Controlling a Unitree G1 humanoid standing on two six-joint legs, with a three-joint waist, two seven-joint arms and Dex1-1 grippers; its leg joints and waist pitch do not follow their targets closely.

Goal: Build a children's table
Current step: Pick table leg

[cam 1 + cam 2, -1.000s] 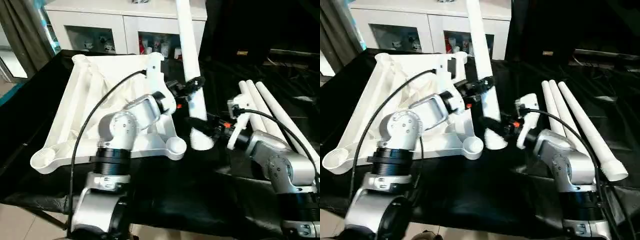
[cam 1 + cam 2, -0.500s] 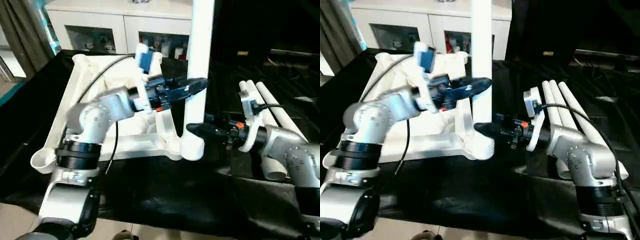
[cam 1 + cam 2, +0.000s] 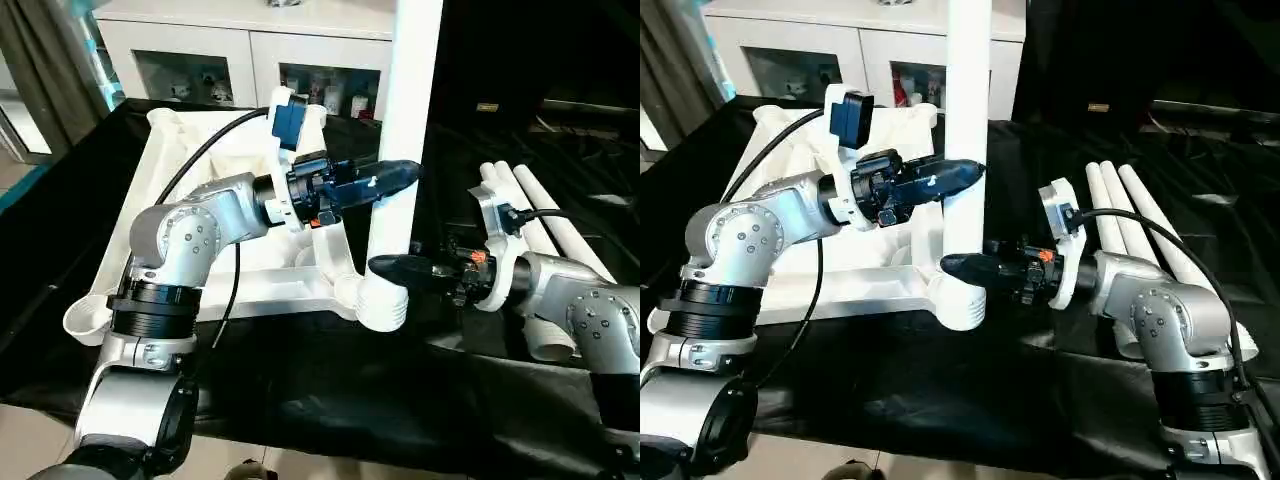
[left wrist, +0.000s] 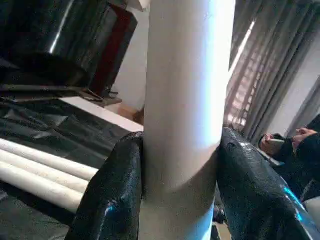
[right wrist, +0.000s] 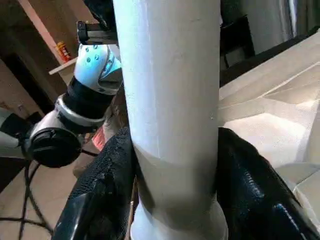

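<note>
The white tabletop [image 3: 180,180] lies underside up on the black-draped work table. One long white leg [image 3: 405,120] stands nearly upright, its wide lower end [image 3: 385,305] at the tabletop's near right corner. I cannot tell whether that end is seated in the socket. My left gripper [image 3: 392,178] is shut on the leg about halfway up, its fingers [image 4: 112,195] pressed to both sides. My right gripper [image 3: 392,266] is shut on the same leg just above the wide end, its black fingers [image 5: 102,200] on both sides of the tube.
Three more white legs [image 3: 545,215] lie side by side on the black cloth at the right, behind my right forearm. An open corner socket [image 3: 88,318] sits at the tabletop's near left. A white cabinet [image 3: 250,50] stands behind the table.
My left arm has swung to the left, bringing the tilted leg upright. The leg's lower end has shifted left to the tabletop's corner, and the right gripper's fingers have come in onto the leg.
</note>
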